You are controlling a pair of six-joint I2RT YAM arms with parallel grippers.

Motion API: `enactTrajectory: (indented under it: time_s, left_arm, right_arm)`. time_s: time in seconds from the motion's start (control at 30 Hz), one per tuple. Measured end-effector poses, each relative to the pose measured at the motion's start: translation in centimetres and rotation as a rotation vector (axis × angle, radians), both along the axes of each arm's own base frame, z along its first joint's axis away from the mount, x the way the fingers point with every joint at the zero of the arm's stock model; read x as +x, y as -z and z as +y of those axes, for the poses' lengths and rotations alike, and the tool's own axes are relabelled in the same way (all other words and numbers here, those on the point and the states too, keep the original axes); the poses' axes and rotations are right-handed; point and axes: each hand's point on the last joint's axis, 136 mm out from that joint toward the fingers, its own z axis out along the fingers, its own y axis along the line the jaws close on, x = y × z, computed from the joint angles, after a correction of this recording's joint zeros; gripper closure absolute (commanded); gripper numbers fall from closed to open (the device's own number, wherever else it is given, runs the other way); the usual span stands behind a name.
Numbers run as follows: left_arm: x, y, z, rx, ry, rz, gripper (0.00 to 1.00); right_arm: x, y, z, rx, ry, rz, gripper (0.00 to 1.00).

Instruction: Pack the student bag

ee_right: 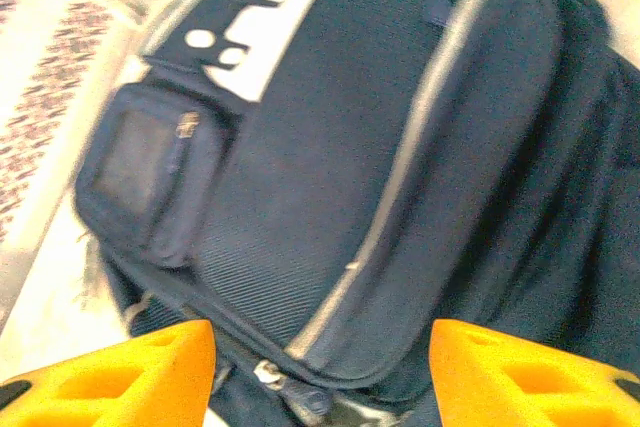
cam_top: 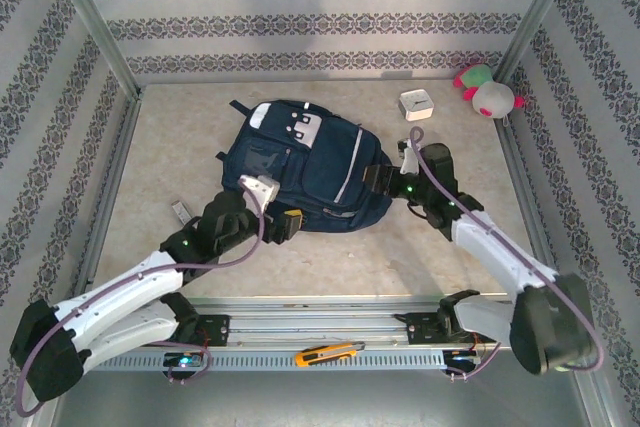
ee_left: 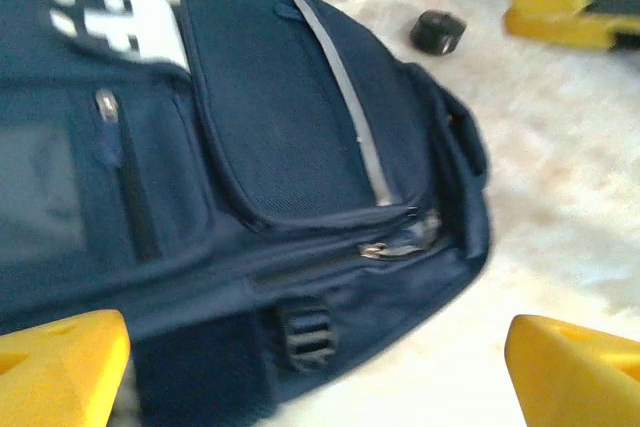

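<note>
Top external view shows you the bag point(cam_top: 300, 172) lying flat on the tabletop point(cam_top: 180, 137), middle of the frame. Your left end effector point(ee_left: 320, 372) is wide open and your right end effector point(ee_right: 320, 372) partly open; both hold nothing. It looks soft and floppy, so pinch the zip pull point(ee_right: 268, 372).

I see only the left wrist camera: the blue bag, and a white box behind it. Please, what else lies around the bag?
Observer: A plush toy, pink, green and white, lies in the far right corner, past the white box.
Operator: Is there anything at the near edge?
Observer: Yes, an orange utility knife lies on the metal rail there.
Operator: And where is the right gripper?
Observer: The right gripper is at the right side of the student bag; its own camera shows its fingers standing apart.
</note>
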Motion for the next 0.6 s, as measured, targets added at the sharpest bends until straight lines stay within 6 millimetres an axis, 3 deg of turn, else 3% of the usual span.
enactTrajectory:
  time_s: [0.13, 0.33, 0.47, 0.6]
  left_arm:
    - [2.2, 0.4, -0.6, 0.325, 0.118, -0.128, 0.01]
    - [4.3, 7.2, -2.6, 0.715, 0.393, -0.153, 0.01]
    - [4.6, 10.0, -4.4, 0.776, 0.545, -0.151, 0.01]
    - [5.3, 9.2, -6.7, 0.736, 0.62, -0.194, 0.01]
  right_arm:
    - [-2.5, -0.6, 0.7, -0.007, -0.069, -0.06, 0.42]
    - [-4.5, 1.5, 0.7, -0.033, -0.103, -0.036, 0.42]
    - [-5.5, 1.8, 1.4, -0.04, -0.138, -0.045, 0.42]
    - [-6.3, 2.5, 1.7, -0.053, -0.157, -0.046, 0.43]
